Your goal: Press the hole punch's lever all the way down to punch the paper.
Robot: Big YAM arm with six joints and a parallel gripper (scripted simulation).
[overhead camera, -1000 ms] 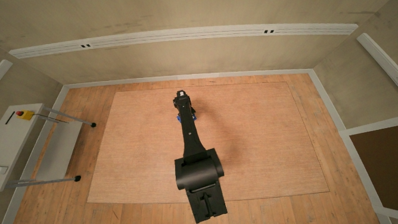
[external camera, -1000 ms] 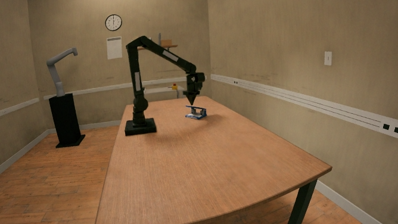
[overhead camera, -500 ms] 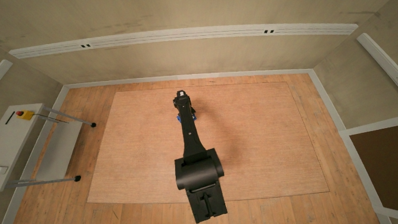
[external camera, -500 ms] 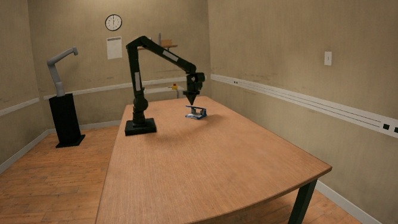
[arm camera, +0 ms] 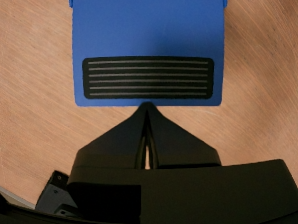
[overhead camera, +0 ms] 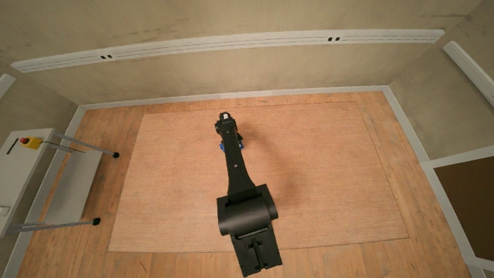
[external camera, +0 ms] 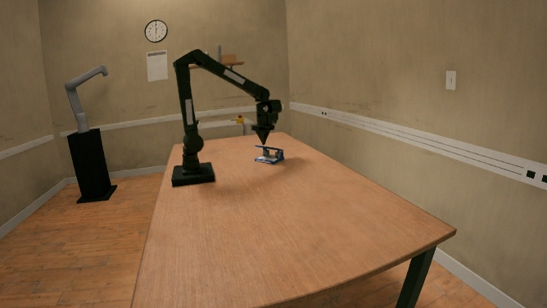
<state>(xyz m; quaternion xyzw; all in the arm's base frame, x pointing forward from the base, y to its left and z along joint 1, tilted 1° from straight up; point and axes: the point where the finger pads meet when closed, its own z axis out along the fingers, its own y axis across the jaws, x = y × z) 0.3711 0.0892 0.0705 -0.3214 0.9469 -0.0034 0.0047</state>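
A blue hole punch (arm camera: 147,50) (external camera: 270,156) stands on the wooden table (external camera: 287,213). Its lever has a black ribbed pad (arm camera: 148,78) on top. In the top view only blue edges of the punch (overhead camera: 222,147) show beside the arm. My gripper (arm camera: 147,109) (external camera: 262,140) is shut, with its fingers together in a point. It hangs just above the near edge of the lever, by the ribbed pad. I cannot tell whether the tips touch the lever. The paper is not clearly visible.
The arm's black base (external camera: 192,174) stands on the table to the left of the punch. A grey robot arm on a black pedestal (external camera: 88,164) stands on the floor at the left. A side table with a red button box (overhead camera: 29,142) is beyond the table's edge.
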